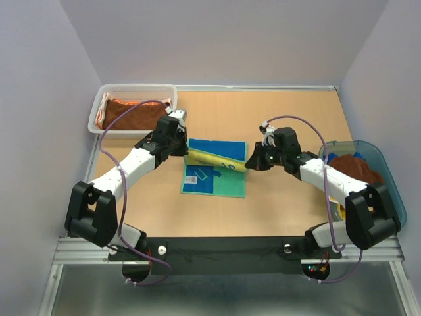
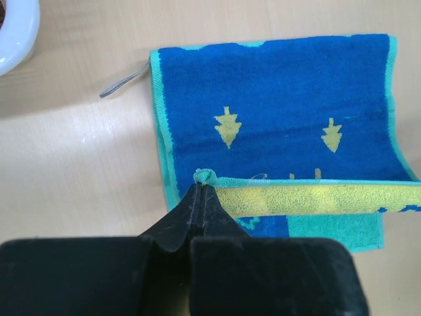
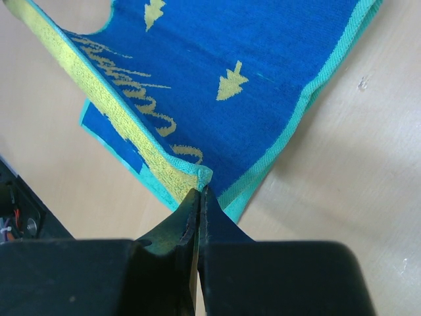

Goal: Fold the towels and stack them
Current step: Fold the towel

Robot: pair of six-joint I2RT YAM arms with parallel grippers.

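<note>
The blue tree-print towel (image 1: 215, 176) lies at the centre of the counter (image 1: 289, 210). Its yellow-backed edge is lifted. The left fingers (image 2: 201, 187) are pinched tight on the nine o'clock end, the right fingers (image 3: 200, 192) on the three o'clock end. A rust-brown towel (image 1: 131, 113) lies in the white mesh basket (image 1: 138, 87) at eleven o'clock. A brown towel (image 1: 355, 168) sits in the tub (image 1: 389, 181) at three o'clock.

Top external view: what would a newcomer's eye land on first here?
The blue, green and yellow tree-print towel at the middle of the tan table, its yellow edge lifted. The left end effector and right end effector each pinch one corner. A rust-brown towel lies in the white mesh plastic basket at far left.
</note>
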